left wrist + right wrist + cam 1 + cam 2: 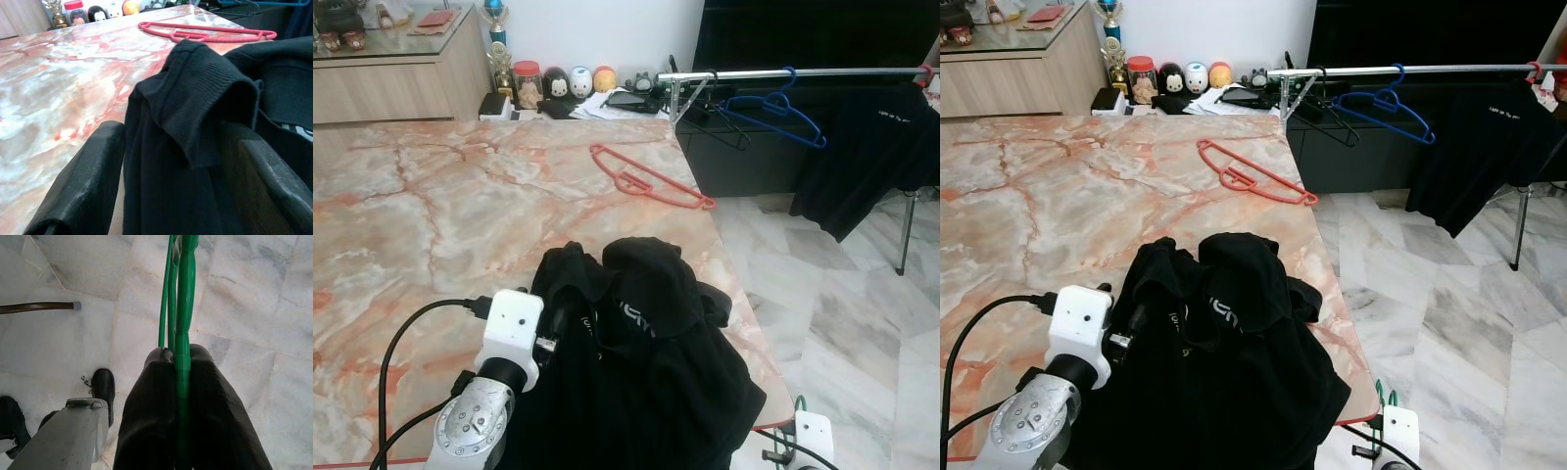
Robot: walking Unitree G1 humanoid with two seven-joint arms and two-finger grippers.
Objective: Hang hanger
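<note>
A black garment [636, 362] lies heaped on the near right part of the marble table [431, 215]. My left gripper [176, 142] is open, one finger [83, 181] on each side of a raised fold of the garment. Low beside the table's near right corner, over the floor, my right gripper [181, 352] is shut on a green hanger [183, 293], whose tip [800, 403] shows above the wrist. A red hanger [651, 176] lies flat near the table's far right edge. A metal rail [822, 72] beyond the table carries a blue hanger [773, 108] and a hung black shirt [871, 147].
Jars and small figurines [558, 83] line the table's far edge, next to a wooden cabinet [391, 78]. A dark low unit [754, 157] stands behind the rail. Marble floor [842, 313] spreads to the right. My foot [103, 387] rests on the floor below the right gripper.
</note>
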